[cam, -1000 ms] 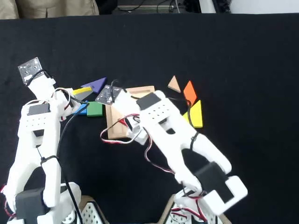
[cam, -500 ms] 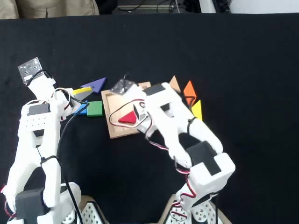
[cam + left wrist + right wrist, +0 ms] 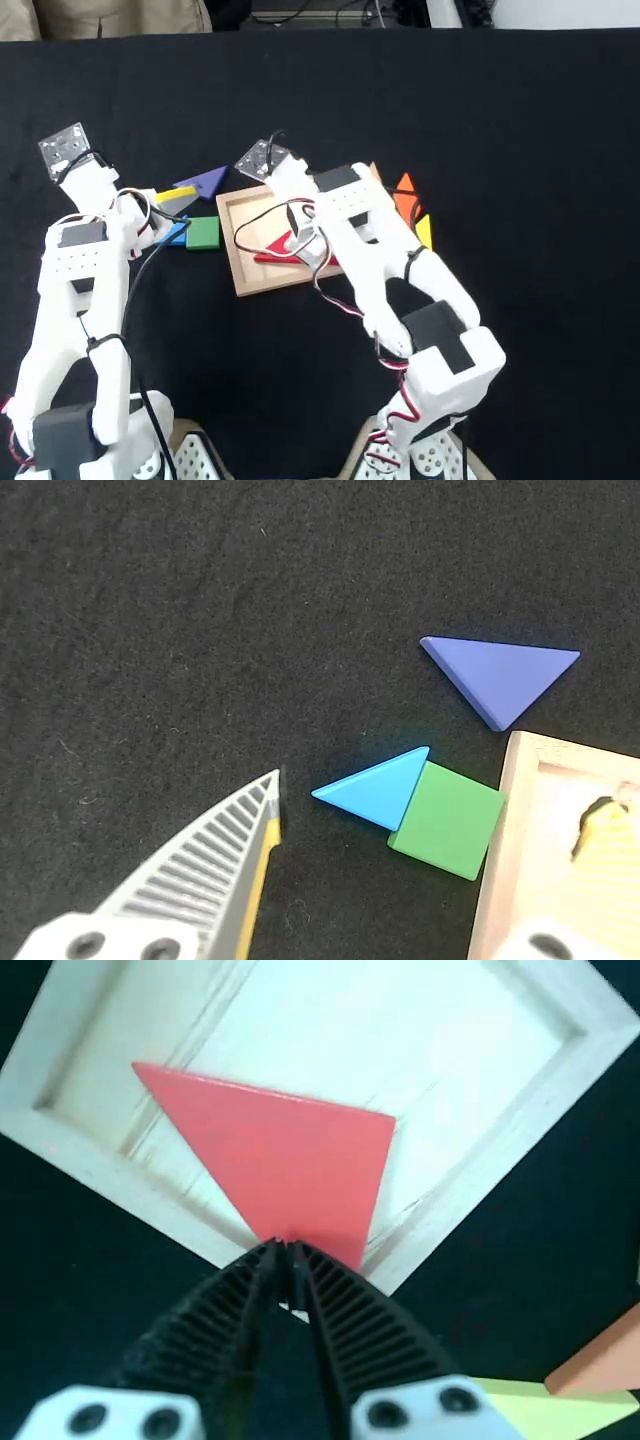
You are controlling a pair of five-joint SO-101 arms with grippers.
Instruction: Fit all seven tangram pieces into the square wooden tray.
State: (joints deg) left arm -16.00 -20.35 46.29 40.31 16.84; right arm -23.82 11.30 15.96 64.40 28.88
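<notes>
I have my right gripper (image 3: 285,1252) closed with nothing in it, tips at the nearest corner of the red triangle (image 3: 290,1165), by the tray (image 3: 100,1165) rim. The triangle lies flat inside the tray, widening away from the tips, a short edge crosswise beyond them.

Red triangle (image 3: 280,1170), pale tray (image 3: 380,1030), purple triangle (image 3: 500,675), green square (image 3: 447,818), blue triangle (image 3: 375,785) (black table (image 3: 150,600))

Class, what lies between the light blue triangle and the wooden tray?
The green square, one edge against the light blue triangle and a corner close to the wooden tray's wall. The left wrist view shows this.
</notes>
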